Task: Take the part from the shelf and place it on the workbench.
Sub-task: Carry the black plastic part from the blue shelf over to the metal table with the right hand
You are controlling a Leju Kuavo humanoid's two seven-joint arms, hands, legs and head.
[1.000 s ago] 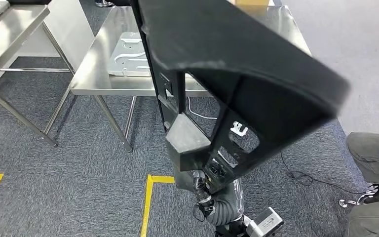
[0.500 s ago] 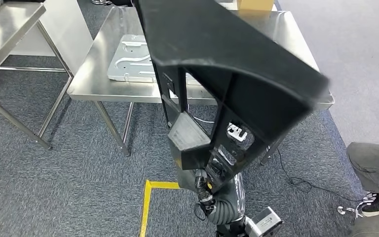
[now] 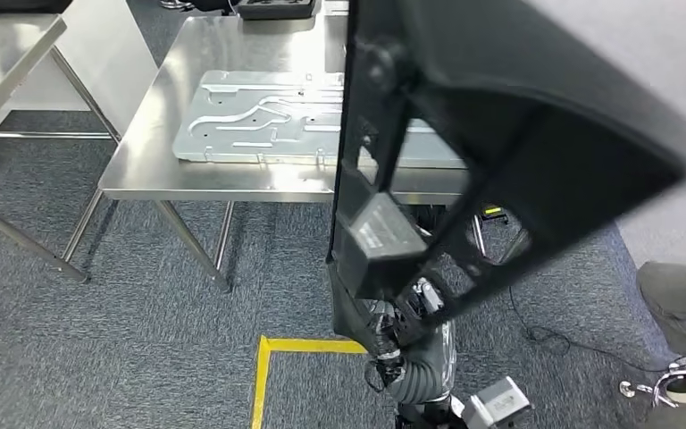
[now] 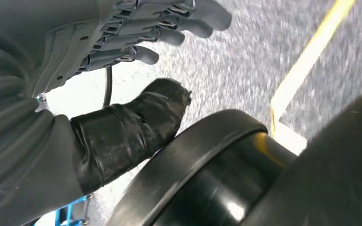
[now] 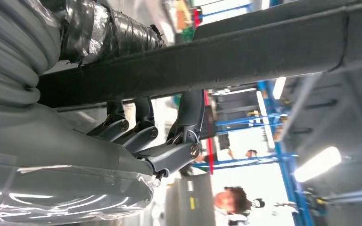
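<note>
One large black ribbed part (image 3: 500, 134)

My head view looks down at the workbench (image 3: 143, 170) and carpet; my left wrist view faces the floor close up; my right wrist view sits tight under the part (image 5: 245, 52), which the head view shares (image 3: 536, 134).

Even overhead light is reflected softly off the steel table (image 3: 152, 170). The black part (image 3: 536, 134) is motion-blurred. Ceiling lamps (image 5: 316, 164) are overexposed; the carpet (image 4: 245, 61) is smeared.
</note>
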